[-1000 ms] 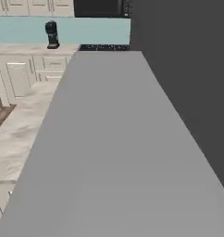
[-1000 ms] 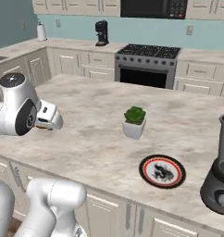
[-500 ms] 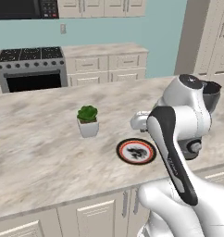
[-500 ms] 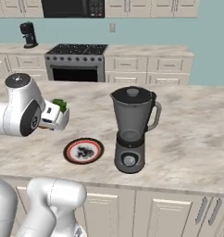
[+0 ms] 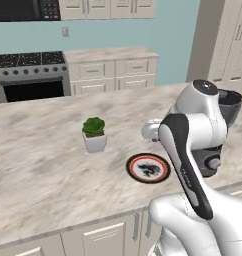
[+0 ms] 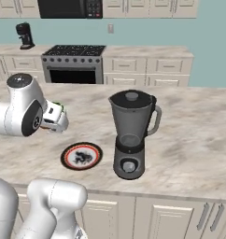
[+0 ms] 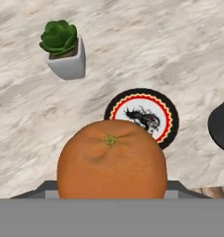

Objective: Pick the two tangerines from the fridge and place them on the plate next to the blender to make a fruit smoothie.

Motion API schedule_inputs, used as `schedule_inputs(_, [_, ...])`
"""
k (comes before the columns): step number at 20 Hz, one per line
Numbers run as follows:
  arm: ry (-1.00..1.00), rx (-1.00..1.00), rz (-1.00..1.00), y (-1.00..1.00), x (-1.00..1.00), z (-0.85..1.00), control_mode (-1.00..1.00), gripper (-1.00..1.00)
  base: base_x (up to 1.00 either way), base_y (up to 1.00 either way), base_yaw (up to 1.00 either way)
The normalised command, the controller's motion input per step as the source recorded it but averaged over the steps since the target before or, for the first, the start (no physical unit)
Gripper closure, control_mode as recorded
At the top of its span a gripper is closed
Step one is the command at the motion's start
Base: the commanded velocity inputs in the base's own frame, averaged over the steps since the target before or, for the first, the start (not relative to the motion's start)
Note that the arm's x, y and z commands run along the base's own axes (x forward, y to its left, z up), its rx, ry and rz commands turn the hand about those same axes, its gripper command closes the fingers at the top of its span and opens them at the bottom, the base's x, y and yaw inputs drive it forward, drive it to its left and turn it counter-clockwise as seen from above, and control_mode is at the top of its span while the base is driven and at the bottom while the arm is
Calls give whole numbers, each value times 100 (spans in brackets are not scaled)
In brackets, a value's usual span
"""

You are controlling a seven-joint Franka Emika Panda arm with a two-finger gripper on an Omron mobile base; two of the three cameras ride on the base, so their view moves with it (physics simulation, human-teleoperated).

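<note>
End effector: the end effector [image 6: 59, 122] hung above the worktop, its jaws closed around one tangerine, near the plate on the side away from the blender.
Tangerine: in the hand view the tangerine [image 7: 112, 159] sat large between the finger tips, stem dimple facing the camera, covering the near edge of the plate below it.
Plate: the plate [image 5: 148, 168] lay flat on the worktop [image 5: 38, 165], dark rim, red-orange ring and pale centre with a dark figure; it also showed in the right base view [image 6: 81, 156] and the hand view [image 7: 146, 111].
Blender: the blender [image 6: 131, 134] stood upright just beside the plate, lid on, handle turned away from the plate; in the left base view the blender [image 5: 228, 107] was mostly hidden behind the arm.
Potted plant: a small green plant in a white pot [image 5: 94, 134] stood on the worktop, apart from the plate on the side away from the blender; the hand view showed it too [image 7: 63, 49].
Background: a stove [image 6: 73, 63] with a microwave [image 6: 70, 8] above it stood against the far wall, and a dark coffee machine [image 6: 25, 36] sat on the rear counter.
</note>
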Motion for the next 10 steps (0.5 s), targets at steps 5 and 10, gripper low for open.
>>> schedule_inputs(5, [6, 0, 0, -14, 22, -80, -100, 100, 6, -7, 0])
schedule_inputs(10, [9, 0, 0, -30, 32, -100, -100, 100, 0, 0, 0])
